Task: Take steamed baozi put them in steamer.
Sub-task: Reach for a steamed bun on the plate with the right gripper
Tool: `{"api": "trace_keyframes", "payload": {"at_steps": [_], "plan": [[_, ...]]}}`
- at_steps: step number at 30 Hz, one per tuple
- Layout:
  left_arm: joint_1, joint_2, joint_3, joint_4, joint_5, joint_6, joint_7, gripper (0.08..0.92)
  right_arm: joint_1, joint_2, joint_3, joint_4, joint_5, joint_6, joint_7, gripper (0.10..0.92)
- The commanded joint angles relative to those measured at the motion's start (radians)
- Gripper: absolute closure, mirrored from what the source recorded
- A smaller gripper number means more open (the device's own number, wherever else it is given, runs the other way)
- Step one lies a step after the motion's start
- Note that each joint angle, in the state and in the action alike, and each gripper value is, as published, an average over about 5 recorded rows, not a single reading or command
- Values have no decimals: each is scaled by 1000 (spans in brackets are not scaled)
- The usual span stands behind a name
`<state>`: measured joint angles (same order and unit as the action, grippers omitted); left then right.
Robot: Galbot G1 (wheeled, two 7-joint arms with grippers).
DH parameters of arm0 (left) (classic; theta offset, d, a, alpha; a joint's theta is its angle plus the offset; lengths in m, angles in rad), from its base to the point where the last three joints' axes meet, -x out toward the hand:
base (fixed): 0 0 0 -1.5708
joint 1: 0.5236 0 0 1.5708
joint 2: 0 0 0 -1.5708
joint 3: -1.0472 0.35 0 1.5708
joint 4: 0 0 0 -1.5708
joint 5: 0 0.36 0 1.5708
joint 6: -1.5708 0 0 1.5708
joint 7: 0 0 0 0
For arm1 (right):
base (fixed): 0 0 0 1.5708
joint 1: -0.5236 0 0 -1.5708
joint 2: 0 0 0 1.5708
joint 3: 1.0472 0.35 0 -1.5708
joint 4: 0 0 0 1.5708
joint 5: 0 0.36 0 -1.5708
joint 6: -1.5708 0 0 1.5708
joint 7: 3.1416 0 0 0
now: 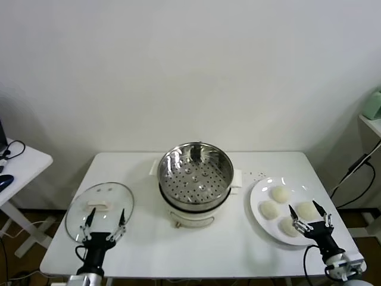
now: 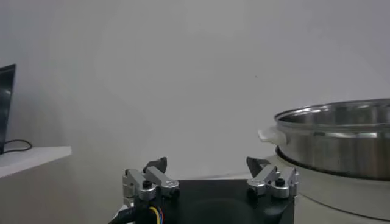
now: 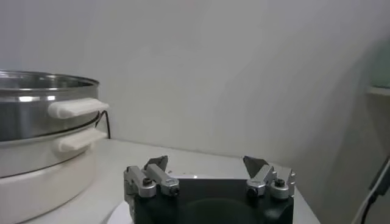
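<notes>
at the near right corner of the table [image 1: 178,250], your right gripper [image 1: 310,217] sits with its fingers spread wide, nothing between them. it hovers over the near edge of the white plate [image 1: 260,192], the tips framing the two closest steamed baozi [image 1: 290,226]. all four buns are on that plate, clustered together in a loose square, and none of them is touching the fingers as far as you can see from the head view (the right wrist view doesn't show the buns at all, just the gripper body [image 3: 210,163] and the table beyond it).

move left from the plate and you hit the steamer [image 1: 195,173], standing in the middle of the table on its cream base, perforated tray bare, near the plate but not touching it. in the right wrist view its steel wall and pale handles [image 3: 78,108] are off to one side.

on the far side of the steamer lies the glass lid [image 1: 99,210], flat on the table. your left gripper [image 1: 106,220] is parked over the lid's near edge, fingers spread too, holding nothing; its wrist view shows the steamer [image 2: 341,140] beside it.
</notes>
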<state>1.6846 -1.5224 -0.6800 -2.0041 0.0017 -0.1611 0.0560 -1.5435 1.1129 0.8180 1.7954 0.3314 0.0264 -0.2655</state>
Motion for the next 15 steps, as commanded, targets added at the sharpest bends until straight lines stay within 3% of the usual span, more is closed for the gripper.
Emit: {"api": "trace_keyframes", "payload": {"at_steps": [1, 7, 15], "plan": [[-1, 3, 8, -1, -3, 12, -6, 177, 40, -45, 16, -4, -28, -39, -45, 203], [-6, 10, 29, 5, 3, 19, -22, 177, 215, -288, -27, -106, -134, -157, -192, 203], [-8, 17, 41, 6, 20, 20, -28, 177, 608, -596, -391, -380, -240, -87, -456, 203]]}}
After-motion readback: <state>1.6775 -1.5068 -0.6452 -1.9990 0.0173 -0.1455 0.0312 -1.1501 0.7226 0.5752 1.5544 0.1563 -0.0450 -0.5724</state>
